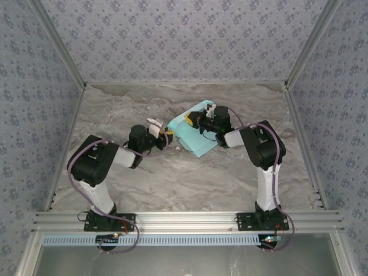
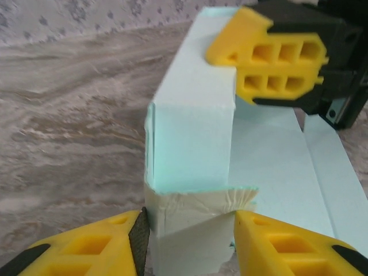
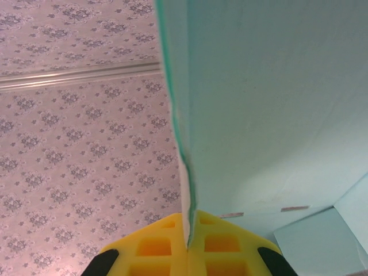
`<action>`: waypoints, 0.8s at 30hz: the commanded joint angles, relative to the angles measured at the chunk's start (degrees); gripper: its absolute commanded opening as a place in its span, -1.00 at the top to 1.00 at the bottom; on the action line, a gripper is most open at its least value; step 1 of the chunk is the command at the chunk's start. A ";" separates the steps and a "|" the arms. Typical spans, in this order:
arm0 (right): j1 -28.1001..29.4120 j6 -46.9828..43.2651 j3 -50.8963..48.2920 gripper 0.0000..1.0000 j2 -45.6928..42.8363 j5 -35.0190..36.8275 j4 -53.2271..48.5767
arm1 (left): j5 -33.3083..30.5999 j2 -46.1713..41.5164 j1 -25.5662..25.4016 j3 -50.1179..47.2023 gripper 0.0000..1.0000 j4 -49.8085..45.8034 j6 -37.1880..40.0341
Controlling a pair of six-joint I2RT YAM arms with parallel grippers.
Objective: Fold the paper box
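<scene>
One Paper Box, Part-Folded

One pale aqua-blue card paper box (image 1: 199, 145), part-folded, lay on the marble-patterned table (image 1: 172, 184), centre, towards the far side. One wall stood upright, with flat panels spread beside it. The wall's long axis ran from the left gripper (image 2: 190, 250) to the right gripper (image 3: 188, 244). Left fingers straddled its whitish end; right fingers pinched a raised panel's edge.

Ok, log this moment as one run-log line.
phase: fold unfinished | left hand: part open around paper box end | right hand: shut on its raised wall
</scene>
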 commanded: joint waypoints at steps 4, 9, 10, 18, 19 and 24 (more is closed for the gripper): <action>0.79 0.15 -1.80 1.00 1.08 0.41 -0.41 | 0.57 2.89 -1.59 1.44 0.11 1.61 -1.35; 1.07 0.46 -2.18 1.00 1.13 0.57 0.18 | -0.56 5.72 -2.42 2.63 0.20 3.61 -3.32; 1.21 0.54 -2.18 1.00 1.13 0.58 0.29 | -0.45 6.10 -2.58 3.00 0.22 3.78 -3.53; 2.19 0.83 -2.85 1.00 1.31 2.24 0.69 | -1.71 6.60 -4.56 3.99 0.32 4.91 -4.61; 2.34 0.95 -3.12 1.00 1.25 2.69 1.03 | -2.79 6.68 -4.93 4.23 0.35 4.62 -4.73; 3.28 2.07 -4.50 1.00 0.76 5.18 3.63 | -6.23 7.67 -5.75 5.14 0.41 5.15 -8.16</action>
